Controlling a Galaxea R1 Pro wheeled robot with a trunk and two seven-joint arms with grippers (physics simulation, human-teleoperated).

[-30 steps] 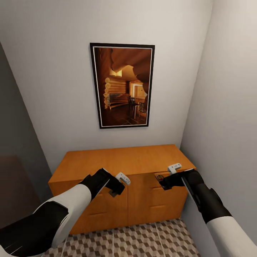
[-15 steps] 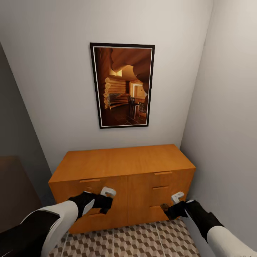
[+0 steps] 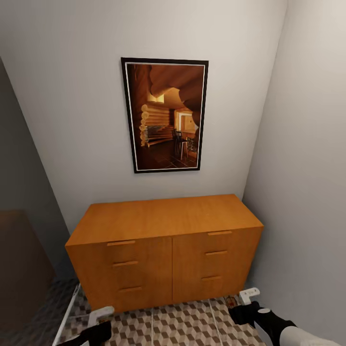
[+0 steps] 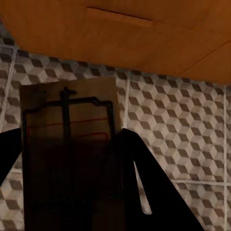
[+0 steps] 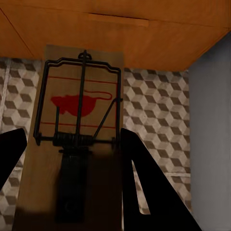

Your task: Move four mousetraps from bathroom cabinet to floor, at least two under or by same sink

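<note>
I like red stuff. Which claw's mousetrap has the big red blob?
The right claw's mousetrap: a solid red blob under its wire. The left claw's mousetrap has just thin red lines.

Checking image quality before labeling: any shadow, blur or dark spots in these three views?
Head view: even, soft light, no glare; cabinet sharp, wall dims at far left. Left wrist view: mousetrap sits in heavy shadow, its lower half nearly black, red markings faint. Right wrist view: mousetrap well lit up top, red mark clear, shaded near the fingers; floor tiles slightly soft.
</note>
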